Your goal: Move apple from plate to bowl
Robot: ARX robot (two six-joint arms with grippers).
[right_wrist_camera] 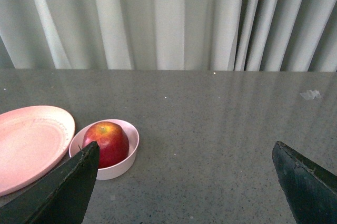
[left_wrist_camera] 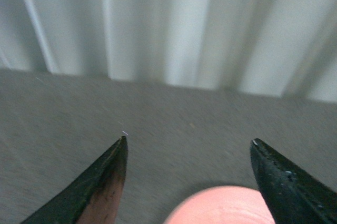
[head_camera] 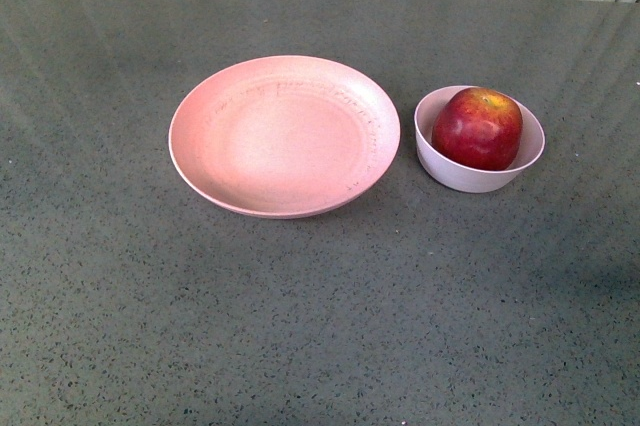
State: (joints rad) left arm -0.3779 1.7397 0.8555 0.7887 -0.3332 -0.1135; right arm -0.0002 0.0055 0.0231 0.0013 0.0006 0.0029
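Observation:
The dark-red apple [head_camera: 478,127] with a yellow-orange top sits inside the small pale bowl [head_camera: 452,172], right of the wide pink plate [head_camera: 200,161], which holds nothing. Neither arm shows in the front view. In the right wrist view the apple [right_wrist_camera: 106,142] in the bowl [right_wrist_camera: 129,153] and the plate [right_wrist_camera: 31,142] lie ahead of my right gripper [right_wrist_camera: 185,153], which is open, empty and well back from them. My left gripper [left_wrist_camera: 189,142] is open and empty, with a pink plate edge [left_wrist_camera: 221,208] low in its view.
The objects rest on a dark grey speckled tabletop [head_camera: 320,326]. Pale curtains [right_wrist_camera: 168,19] hang behind the table's far edge. The left wrist view is blurred.

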